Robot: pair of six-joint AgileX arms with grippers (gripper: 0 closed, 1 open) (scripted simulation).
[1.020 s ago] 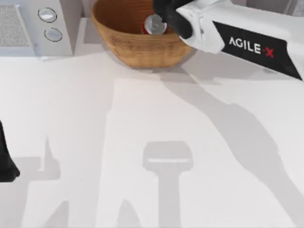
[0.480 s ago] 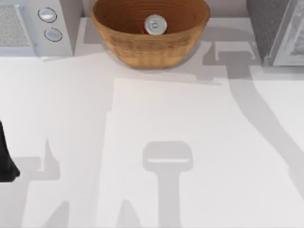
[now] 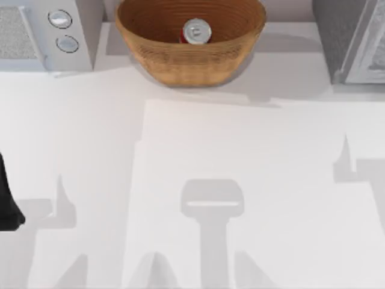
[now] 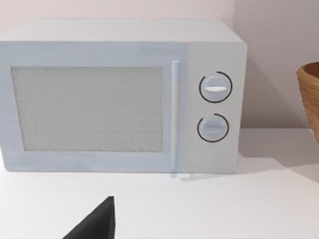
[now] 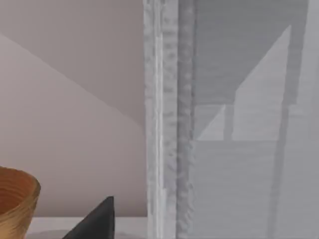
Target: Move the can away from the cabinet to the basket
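Standing upright inside the basket (image 3: 180, 60) at upper centre, the can (image 3: 197, 31) is delivered; neither arm's jaws can be judged.

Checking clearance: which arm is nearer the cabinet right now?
Right. The right gripper faces the cabinet from close by, in front of its door frame. The left arm is parked at the table's left edge, far across from the cabinet.

No readable text, label, brand or number appears on anything.
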